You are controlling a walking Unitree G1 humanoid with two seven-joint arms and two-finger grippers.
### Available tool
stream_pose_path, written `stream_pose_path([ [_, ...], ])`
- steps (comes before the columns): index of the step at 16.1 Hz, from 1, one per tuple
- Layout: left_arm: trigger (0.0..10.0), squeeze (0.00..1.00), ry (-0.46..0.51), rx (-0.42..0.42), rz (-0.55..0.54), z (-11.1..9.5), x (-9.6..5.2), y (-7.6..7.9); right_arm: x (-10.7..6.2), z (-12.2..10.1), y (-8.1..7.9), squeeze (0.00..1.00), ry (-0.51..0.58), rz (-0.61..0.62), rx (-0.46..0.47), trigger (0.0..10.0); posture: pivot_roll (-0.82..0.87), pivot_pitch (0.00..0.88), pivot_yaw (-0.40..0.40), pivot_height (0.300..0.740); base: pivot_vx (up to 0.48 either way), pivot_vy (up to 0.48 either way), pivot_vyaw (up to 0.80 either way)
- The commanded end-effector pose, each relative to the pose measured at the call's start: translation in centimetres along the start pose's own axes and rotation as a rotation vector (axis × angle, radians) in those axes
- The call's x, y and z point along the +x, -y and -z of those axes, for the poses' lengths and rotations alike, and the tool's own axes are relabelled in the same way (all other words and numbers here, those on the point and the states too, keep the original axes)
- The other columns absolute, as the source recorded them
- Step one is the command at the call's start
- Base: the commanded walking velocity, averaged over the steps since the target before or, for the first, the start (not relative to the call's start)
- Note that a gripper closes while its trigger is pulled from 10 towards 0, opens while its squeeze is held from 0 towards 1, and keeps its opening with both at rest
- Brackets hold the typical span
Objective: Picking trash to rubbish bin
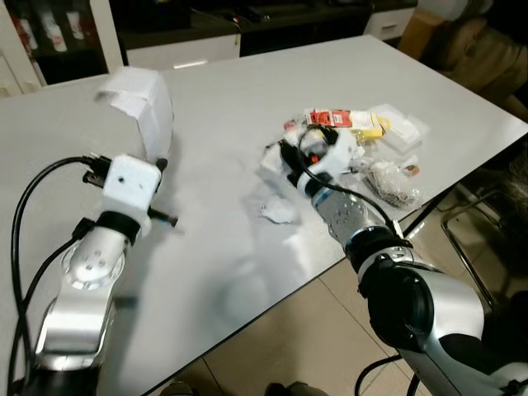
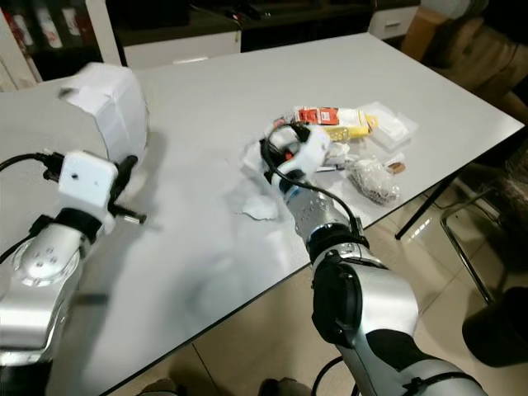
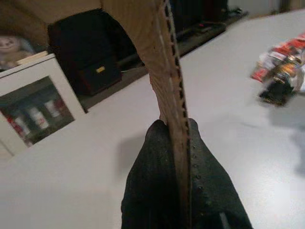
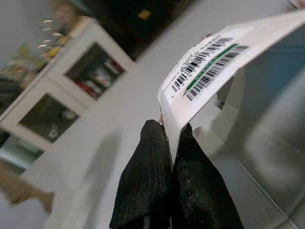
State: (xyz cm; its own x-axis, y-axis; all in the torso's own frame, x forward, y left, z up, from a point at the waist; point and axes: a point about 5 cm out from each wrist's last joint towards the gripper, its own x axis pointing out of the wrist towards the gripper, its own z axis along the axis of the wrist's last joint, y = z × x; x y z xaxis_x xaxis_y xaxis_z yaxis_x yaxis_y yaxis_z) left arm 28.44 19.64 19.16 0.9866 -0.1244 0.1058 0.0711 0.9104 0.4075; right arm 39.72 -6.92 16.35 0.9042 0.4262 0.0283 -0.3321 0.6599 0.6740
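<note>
My left gripper is shut on the edge of a white cardboard piece with a brown corrugated inside, held up over the left part of the white table. At the trash pile, my right gripper is shut on a white card with a barcode label, seen among torn white packaging. The pile holds red and yellow packets, a clear plastic tray, a crumpled clear bag and a crumpled tissue.
The table's front edge runs diagonally close to my right arm. A metal chair frame stands on the tiled floor to the right. A brown seat is at the far right, with dark cabinets behind the table.
</note>
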Motion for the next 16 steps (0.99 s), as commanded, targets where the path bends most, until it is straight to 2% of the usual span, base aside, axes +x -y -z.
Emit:
stream_pose_path([
  [1, 10.0, 0.00, 0.009, -0.018, -0.010, 0.0, 0.2, 0.2, 0.3, -1.2, -0.6, 0.00, 0.038, -0.042, -0.053, 0.0, 0.04, 0.000, -0.104, 0.740, 0.000, 0.000, 0.00],
  [3, 10.0, 0.00, -0.009, -0.128, -0.014, 0.3, 0.3, 1.4, -0.1, -2.6, -1.4, 0.00, 0.120, -0.127, -0.228, 0.0, 0.01, 0.000, -0.102, 0.740, 0.000, 0.000, 0.00],
  [4, 10.0, 0.00, -0.014, -0.152, -0.009, 0.4, 0.2, 1.7, -0.4, -2.9, -1.4, 0.00, 0.139, -0.140, -0.286, 0.0, -0.01, 0.000, -0.096, 0.740, 0.000, 0.000, 0.00],
  [5, 10.0, 0.00, -0.026, -0.192, -0.002, 0.7, -0.1, 2.4, -1.4, -3.4, -1.3, 0.00, 0.176, -0.154, -0.404, 0.0, -0.02, 0.000, -0.093, 0.740, 0.000, 0.000, 0.00],
  [7, 10.0, 0.00, -0.037, -0.240, -0.001, 0.9, -0.3, 3.0, -3.1, -3.9, -1.3, 0.00, 0.219, -0.159, -0.517, 0.0, -0.03, 0.004, -0.091, 0.740, 0.000, 0.000, 0.00],
  [10, 10.0, 0.00, -0.008, -0.302, -0.011, 0.7, -0.5, 3.7, -7.2, -4.7, -1.6, 0.00, 0.302, -0.098, -0.660, 0.0, -0.05, 0.010, -0.090, 0.740, 0.000, 0.000, 0.00],
  [11, 10.0, 0.00, 0.025, -0.348, -0.015, 0.3, -0.7, 4.0, -8.8, -4.5, -1.7, 0.00, 0.309, -0.059, -0.729, 10.0, -0.06, 0.015, -0.082, 0.740, 0.000, 0.000, 0.00],
  [12, 10.0, 0.00, 0.080, -0.429, -0.027, -0.4, -1.0, 4.4, -11.5, -4.0, -1.9, 0.00, 0.326, -0.017, -0.810, 10.0, -0.07, 0.014, -0.078, 0.740, 0.000, 0.000, 0.00],
  [13, 10.0, 0.00, 0.118, -0.459, -0.025, -0.9, -1.1, 4.8, -13.1, -3.4, -1.7, 0.00, 0.306, 0.026, -0.842, 10.0, -0.07, 0.012, -0.069, 0.740, 0.000, 0.000, 0.00],
  [15, 10.0, 0.00, 0.129, -0.422, 0.043, -1.3, -1.2, 5.5, -14.9, -2.2, -0.7, 0.00, 0.239, 0.082, -0.870, 10.0, -0.08, 0.015, -0.064, 0.740, 0.000, 0.000, -0.40],
  [16, 10.0, 0.00, 0.082, -0.390, 0.057, -1.1, -1.2, 5.9, -15.8, -1.7, -0.1, 0.00, 0.214, 0.115, -0.871, 10.0, -0.08, 0.011, -0.062, 0.740, 0.000, 0.000, -0.80],
])
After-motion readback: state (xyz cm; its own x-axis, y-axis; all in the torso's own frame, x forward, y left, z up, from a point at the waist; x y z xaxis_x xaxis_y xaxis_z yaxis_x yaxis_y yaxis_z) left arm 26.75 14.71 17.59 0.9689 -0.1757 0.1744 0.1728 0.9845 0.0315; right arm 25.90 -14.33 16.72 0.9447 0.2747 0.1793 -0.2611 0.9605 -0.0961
